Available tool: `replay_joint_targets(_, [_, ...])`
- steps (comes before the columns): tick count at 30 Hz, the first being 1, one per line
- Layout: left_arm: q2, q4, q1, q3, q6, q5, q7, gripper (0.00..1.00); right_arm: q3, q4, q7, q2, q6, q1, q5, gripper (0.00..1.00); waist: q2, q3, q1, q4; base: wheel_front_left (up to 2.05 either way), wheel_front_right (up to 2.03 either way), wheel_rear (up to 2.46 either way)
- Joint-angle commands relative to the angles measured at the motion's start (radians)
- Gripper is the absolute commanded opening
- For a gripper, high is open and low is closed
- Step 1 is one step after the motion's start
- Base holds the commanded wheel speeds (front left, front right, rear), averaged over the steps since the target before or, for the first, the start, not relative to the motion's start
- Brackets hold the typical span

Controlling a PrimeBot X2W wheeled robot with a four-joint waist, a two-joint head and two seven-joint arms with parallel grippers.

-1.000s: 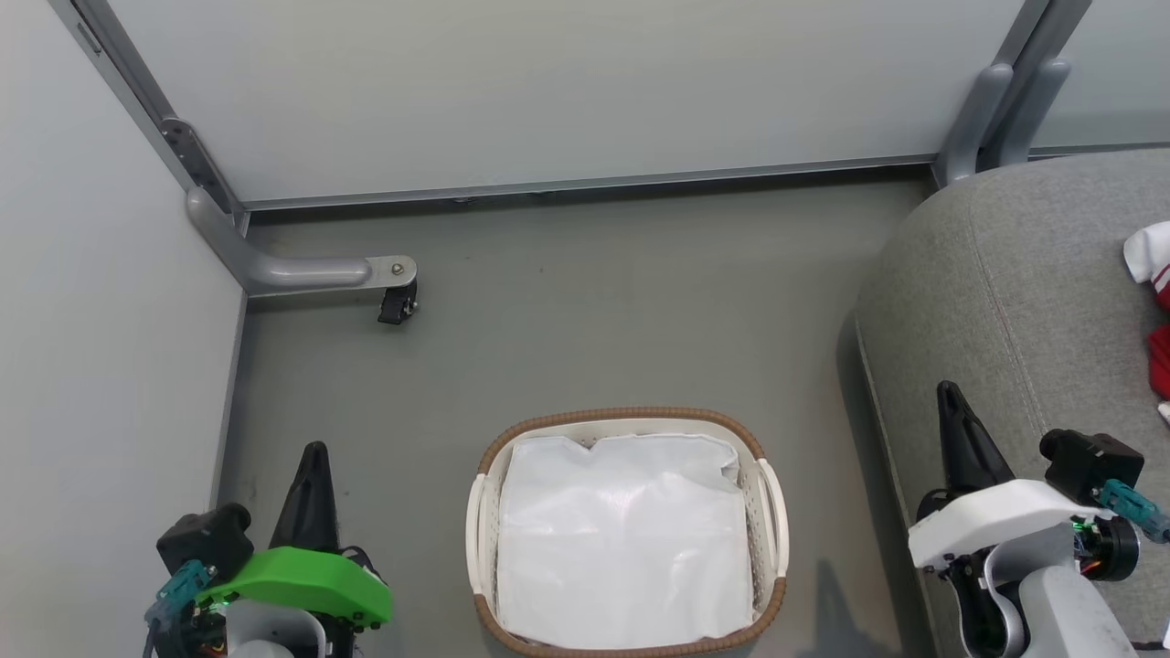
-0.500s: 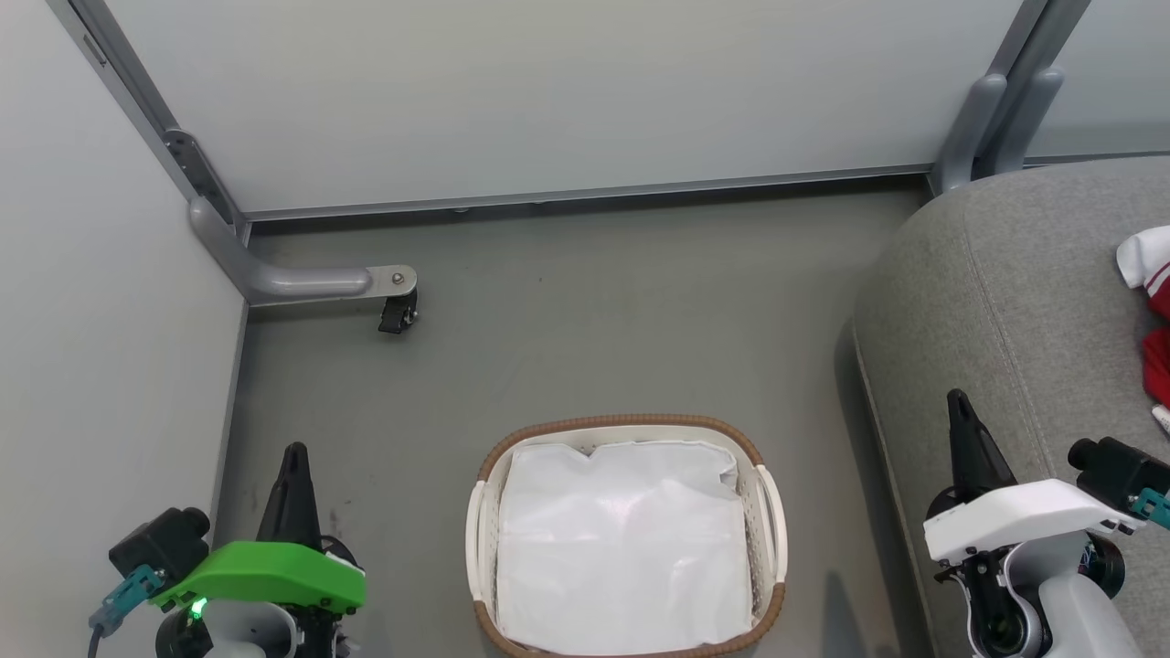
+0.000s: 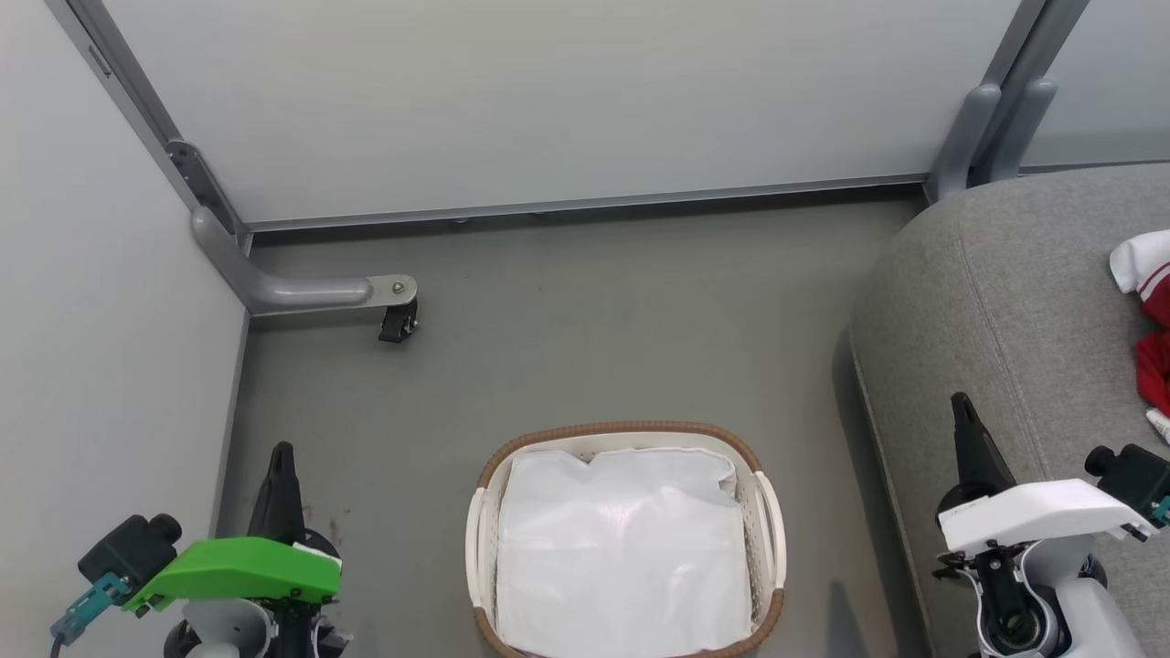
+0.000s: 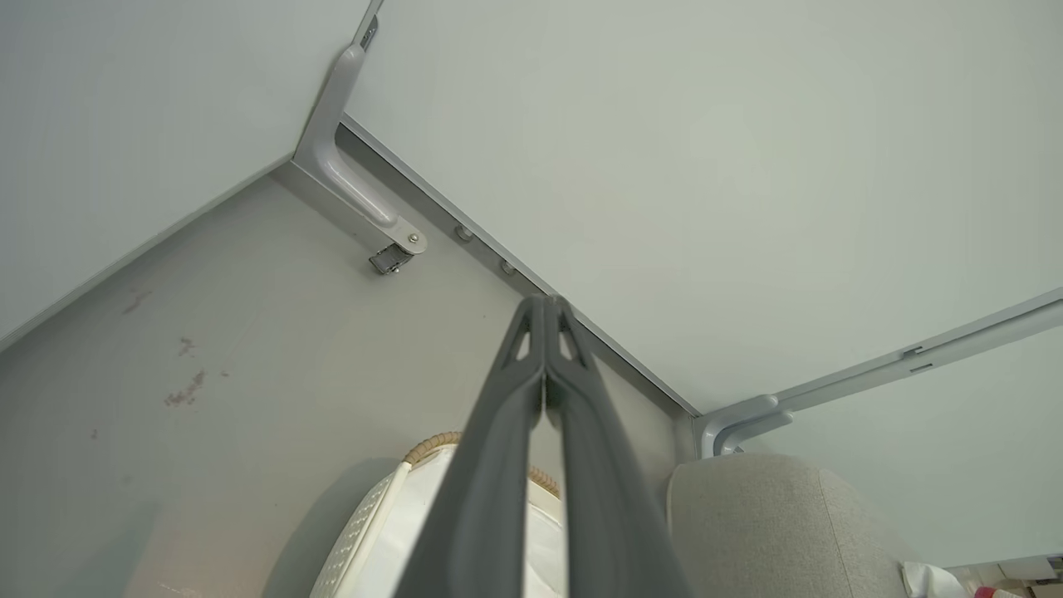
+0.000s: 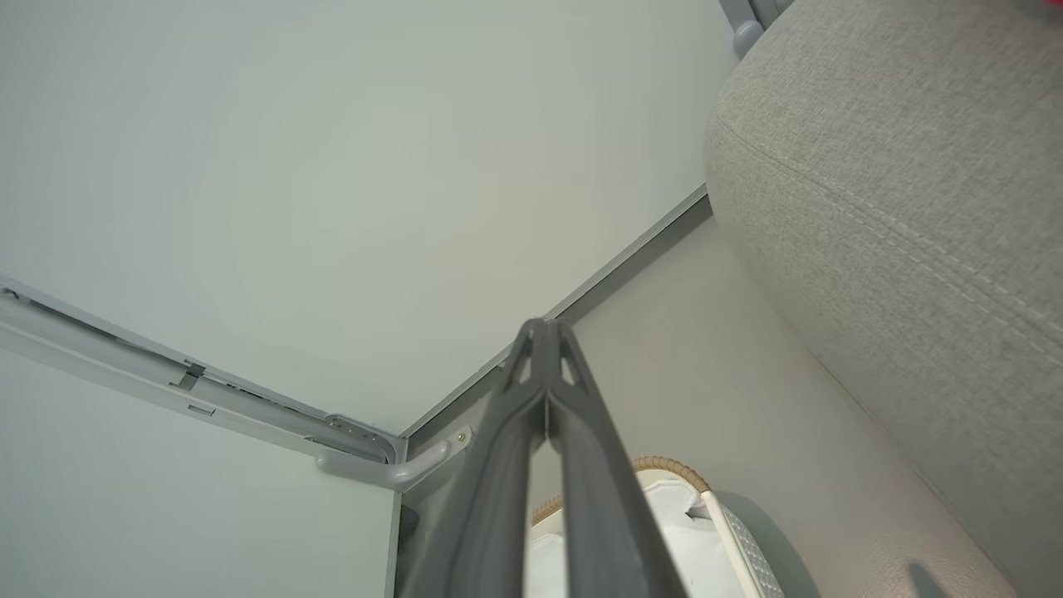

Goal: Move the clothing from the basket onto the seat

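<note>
Basket (image 3: 631, 428) on floor, white liner (image 3: 622, 548) showing. Red clothing (image 3: 1154, 370) on grey sofa (image 3: 1005, 320). Left gripper (image 3: 281, 452) and right gripper (image 3: 960, 400) both clenched, empty.

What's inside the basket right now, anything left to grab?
The basket holds its crumpled white liner, which covers the whole bottom. Anything under its folds is hidden. Red clothing lies on the seat at the head view's right edge.

No lettering, label, brand mark, number or sign can be read on anything pictured.
</note>
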Motion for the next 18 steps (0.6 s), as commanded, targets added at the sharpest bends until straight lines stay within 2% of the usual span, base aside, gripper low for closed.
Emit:
replay_joint_targets(1, [0.004,-0.017,-0.007,0.008,-0.006,-0.031,0.007,0.0,-0.004,-0.016,0.009,-0.007,0.0,0.004,0.033,0.0,0.0,-0.002,0.0,0.0,0.0,0.0,0.0])
replay_joint_targets(18, [0.004,-0.035,-0.006,0.037,-0.011,-0.221,0.06,0.0,-0.011,-0.029,0.062,-0.009,-0.001,0.015,0.236,0.0,0.0,-0.02,0.0,-0.003,0.0,0.0,0.0])
